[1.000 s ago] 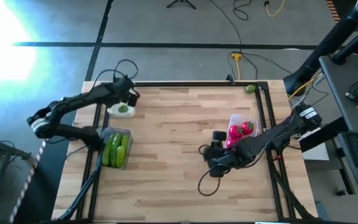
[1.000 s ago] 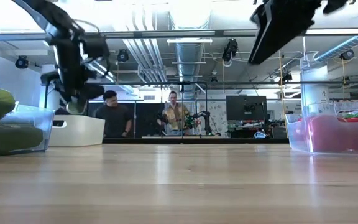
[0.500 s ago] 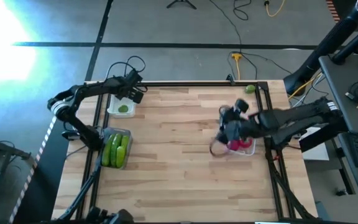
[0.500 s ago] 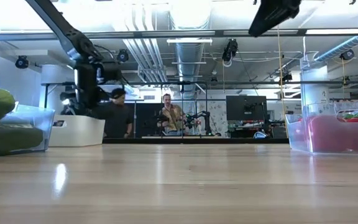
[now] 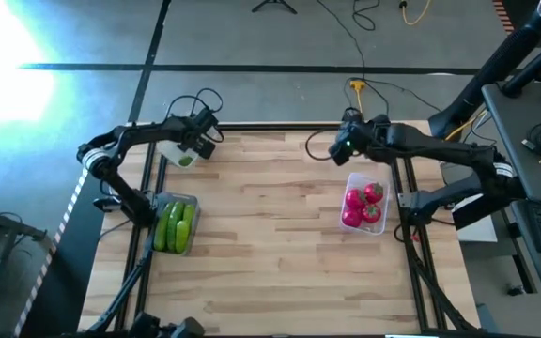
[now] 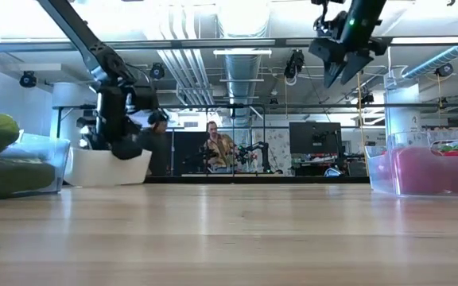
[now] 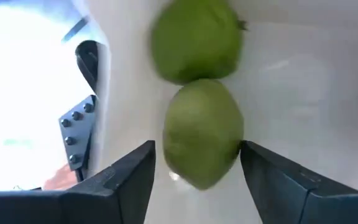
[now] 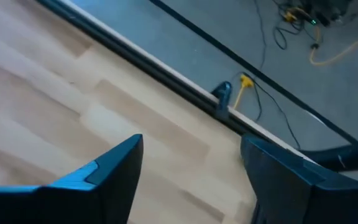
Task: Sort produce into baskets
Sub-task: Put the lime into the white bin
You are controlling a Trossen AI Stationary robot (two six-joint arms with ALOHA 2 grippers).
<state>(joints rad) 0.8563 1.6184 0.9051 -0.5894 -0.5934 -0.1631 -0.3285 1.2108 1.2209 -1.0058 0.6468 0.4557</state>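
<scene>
The white tray (image 5: pixel 169 156) stands at the table's far left with two limes in it. My left gripper (image 7: pixel 197 162) reaches down into it, open, one finger on each side of the nearer lime (image 7: pixel 202 134). The other lime (image 7: pixel 196 40) lies just beyond. My right gripper (image 5: pixel 339 150) hangs open with nothing in it, high over the table's far edge, right of the middle. A clear tub (image 5: pixel 377 228) at the right holds red tomatoes (image 5: pixel 363 205). A clear tub (image 5: pixel 193 201) at the left holds green cucumbers (image 5: pixel 176 226). My left gripper comes at the nearer lime (image 7: pixel 202 134) slanting down from above, and the lime lies between its spread fingers in the white tray. A gap shows at one finger (image 7: pixel 135 174). Whether the other finger (image 7: pixel 260 168) touches the lime, I cannot tell.
Bare wood (image 5: pixel 270 235) lies between the two clear tubs. A black frame rail (image 8: pixel 185 87) runs along the far edge, with cables on the floor beyond it. In the low view, people stand far off in the room behind the table.
My right gripper has swung from the table's middle, past the tomato tub, up to the far edge. My left gripper has gone down from above the white tray into it, carrying a lime that now lies in the tray.
</scene>
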